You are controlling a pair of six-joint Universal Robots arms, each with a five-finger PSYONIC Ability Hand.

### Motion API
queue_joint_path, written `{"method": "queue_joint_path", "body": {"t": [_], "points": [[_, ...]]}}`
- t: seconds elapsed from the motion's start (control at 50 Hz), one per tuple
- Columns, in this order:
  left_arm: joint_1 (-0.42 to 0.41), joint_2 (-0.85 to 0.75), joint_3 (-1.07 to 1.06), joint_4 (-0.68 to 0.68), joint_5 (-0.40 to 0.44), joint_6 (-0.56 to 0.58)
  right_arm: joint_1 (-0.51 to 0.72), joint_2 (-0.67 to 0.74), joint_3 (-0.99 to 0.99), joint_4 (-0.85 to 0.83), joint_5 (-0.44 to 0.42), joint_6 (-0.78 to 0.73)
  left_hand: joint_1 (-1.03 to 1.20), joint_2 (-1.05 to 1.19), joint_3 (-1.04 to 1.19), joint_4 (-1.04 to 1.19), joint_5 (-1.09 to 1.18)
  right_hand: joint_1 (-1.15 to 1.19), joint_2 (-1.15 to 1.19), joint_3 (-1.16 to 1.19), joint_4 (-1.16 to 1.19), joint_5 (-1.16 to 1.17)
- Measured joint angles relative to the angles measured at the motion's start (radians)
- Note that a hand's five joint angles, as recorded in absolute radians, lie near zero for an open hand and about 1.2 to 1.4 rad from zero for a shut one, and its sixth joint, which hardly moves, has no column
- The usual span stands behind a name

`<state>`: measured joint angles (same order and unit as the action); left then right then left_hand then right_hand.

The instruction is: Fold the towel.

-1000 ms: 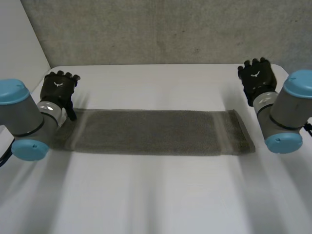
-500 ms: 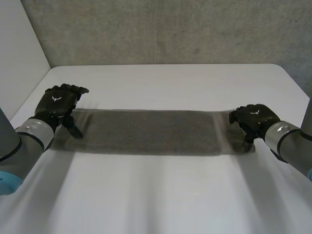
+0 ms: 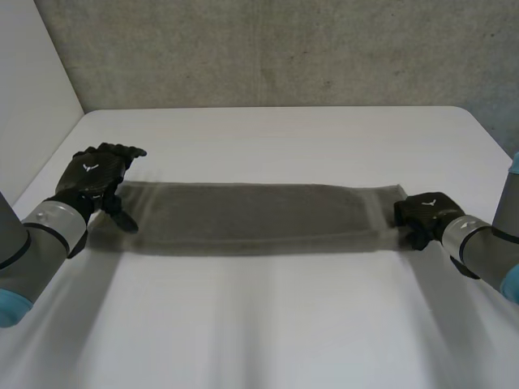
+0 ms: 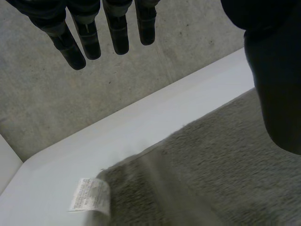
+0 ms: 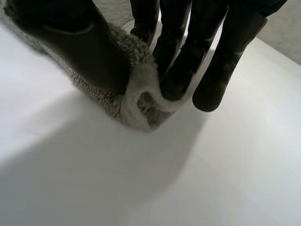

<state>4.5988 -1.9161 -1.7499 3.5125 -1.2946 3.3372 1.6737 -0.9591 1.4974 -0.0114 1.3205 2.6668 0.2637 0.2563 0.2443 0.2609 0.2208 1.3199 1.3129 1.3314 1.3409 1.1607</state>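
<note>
We are taking hold of the towel (image 3: 251, 219) by its right end, ready for the first fold.
At the left, we see our left robot hand (image 3: 96, 177) over the towel's left end with fingers straight and spread, gripping nothing; a white label (image 4: 89, 194) sits at the corner nearby. The towel lies stretched flat across the tabletop (image 3: 284, 138). At its right end, our right robot hand (image 3: 422, 212) pinches the bunched edge between thumb and fingers. We judge that the right one must lift its end over toward the left next.
</note>
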Motion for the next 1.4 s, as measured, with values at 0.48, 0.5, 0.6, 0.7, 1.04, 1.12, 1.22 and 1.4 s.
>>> {"method": "queue_joint_path", "body": {"t": [0.48, 0.5, 0.6, 0.7, 1.04, 1.12, 1.22, 1.4], "points": [[0.022, 0.046, 0.004, -0.009, -0.003, -0.001, -0.293, -0.131, 0.003, -0.054, 0.202, -0.438, -0.001, 0.0, 0.0, 0.0, -0.001, 0.01, 0.001, 0.014, 0.002, 0.0], [0.023, 0.048, 0.005, -0.009, -0.003, -0.001, -0.291, -0.134, -0.004, -0.054, 0.202, -0.441, -0.001, 0.0, 0.0, 0.0, -0.001, 0.01, 0.0, 0.014, 0.002, 0.0], [0.015, 0.066, 0.029, -0.01, -0.005, -0.003, -0.146, -0.18, -0.12, -0.057, 0.199, -0.332, -0.003, 0.0, -0.001, 0.0, -0.001, 0.011, 0.0, 0.016, 0.002, 0.0], [-0.01, 0.073, 0.056, -0.009, -0.009, -0.007, 0.104, -0.178, -0.234, -0.075, 0.19, -0.238, -0.003, 0.0, -0.001, 0.0, -0.001, 0.012, 0.002, 0.023, 0.002, 0.0], [-0.095, 0.061, 0.093, -0.004, -0.079, -0.02, 0.644, 0.16, -0.331, -0.175, 0.08, -0.296, -0.003, 0.0, -0.001, 0.0, -0.001, -0.017, -0.021, -0.006, -0.024, -0.027], [-0.11, 0.053, 0.1, -0.001, -0.08, -0.019, 0.656, 0.18, -0.323, -0.179, 0.052, -0.298, -0.003, 0.0, -0.001, 0.0, -0.001, -0.234, -0.231, -0.243, -0.252, -0.236], [-0.141, 0.04, 0.123, 0.0, -0.083, -0.019, 0.64, 0.114, -0.279, -0.187, -0.003, -0.25, -0.003, 0.0, -0.001, 0.0, -0.001, -0.944, -0.927, -0.932, -0.943, -0.978], [-0.227, 0.004, 0.185, 0.0, -0.138, -0.031, 0.512, -0.091, -0.137, -0.171, -0.022, -0.042, -0.003, 0.0, -0.001, 0.0, -0.001, -1.087, -1.064, -1.085, -1.085, -1.102]]}}
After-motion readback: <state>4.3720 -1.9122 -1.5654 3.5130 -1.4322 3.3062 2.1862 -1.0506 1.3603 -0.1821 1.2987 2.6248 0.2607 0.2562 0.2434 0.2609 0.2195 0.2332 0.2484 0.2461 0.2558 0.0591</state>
